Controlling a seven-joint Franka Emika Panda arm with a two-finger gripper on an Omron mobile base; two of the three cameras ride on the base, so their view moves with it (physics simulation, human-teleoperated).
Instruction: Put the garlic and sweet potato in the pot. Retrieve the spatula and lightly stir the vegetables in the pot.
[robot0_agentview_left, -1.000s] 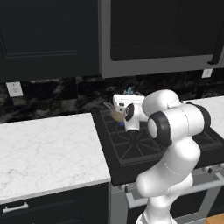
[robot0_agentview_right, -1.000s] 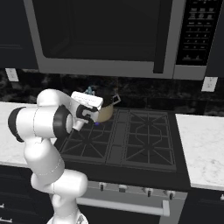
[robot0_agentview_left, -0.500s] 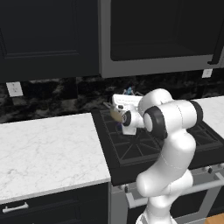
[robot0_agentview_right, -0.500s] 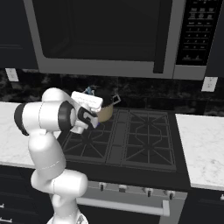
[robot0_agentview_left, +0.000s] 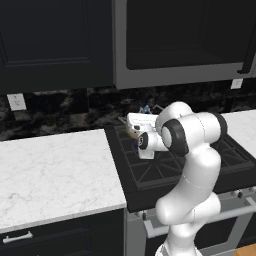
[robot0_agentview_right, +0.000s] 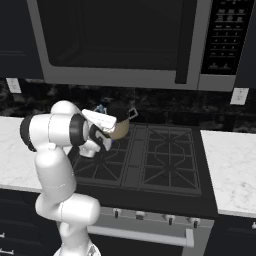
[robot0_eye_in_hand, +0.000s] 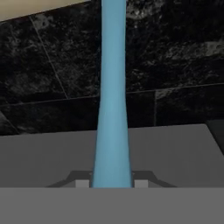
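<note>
At nine o'clock of the stove lies the white counter. Since a second ago our arm has swung slightly, elbow drawing in. Our gripper stays clamped nearly shut on the spatula, over the pot at the stove's eleven o'clock. We judge stirring underway; the sweet potato is hidden.

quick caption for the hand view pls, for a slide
Fingers shut on the light blue spatula, whose slim handle runs straight up the frame against the dark marbled backsplash.
</note>
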